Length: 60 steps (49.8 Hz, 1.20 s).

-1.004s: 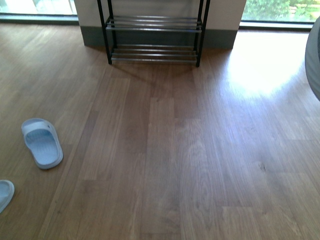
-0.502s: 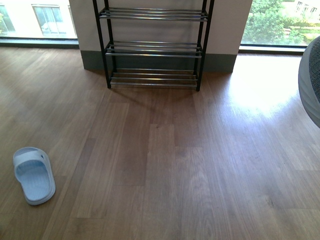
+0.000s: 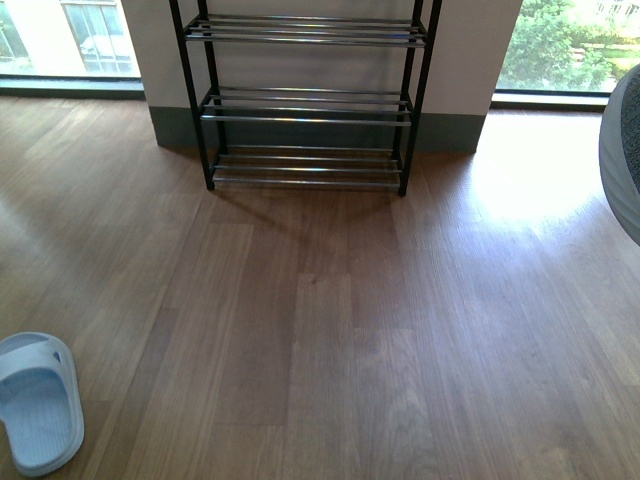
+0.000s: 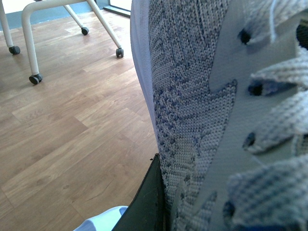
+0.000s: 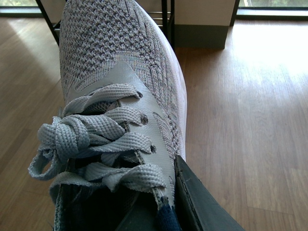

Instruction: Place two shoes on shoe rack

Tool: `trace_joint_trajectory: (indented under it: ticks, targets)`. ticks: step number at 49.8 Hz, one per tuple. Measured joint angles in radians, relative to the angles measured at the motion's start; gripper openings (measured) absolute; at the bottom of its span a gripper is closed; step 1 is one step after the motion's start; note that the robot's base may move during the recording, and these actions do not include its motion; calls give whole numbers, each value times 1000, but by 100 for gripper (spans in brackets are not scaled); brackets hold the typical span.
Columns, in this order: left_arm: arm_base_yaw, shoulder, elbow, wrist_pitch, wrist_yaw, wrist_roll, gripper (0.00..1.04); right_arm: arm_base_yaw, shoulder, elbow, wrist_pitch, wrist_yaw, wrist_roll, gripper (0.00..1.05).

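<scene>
Carrying both grey knits: right gripper (image 5: 166, 214) grips the right-arm sneaker (image 5: 120, 72) at the collar, with one dark finger against the tongue side. Left gripper (image 4: 159, 207) likewise has the left-arm sneaker (image 4: 192, 120) pressed to a finger. Jaw gap is hidden on both.

Shoe rack (image 3: 305, 100) sits dead ahead against the wall, roughly centred between the arms, well apart, with its bars running crosswise. Right-arm sneaker's toe points at the rack, so its long axis crosses the bars. I'd place the right one first. Left-arm sneaker fills much of the right half of its view, so heading can't be read. One pale blue slide (image 3: 38, 410) lies on the floor low left, off the path.
</scene>
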Motion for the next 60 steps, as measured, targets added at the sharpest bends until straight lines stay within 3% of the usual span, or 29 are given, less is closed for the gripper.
trace_joint_trajectory:
  ticks: [60]
  targets:
    - [0, 0, -3, 0, 1, -3, 5, 0, 0, 0, 0, -3, 0, 1]
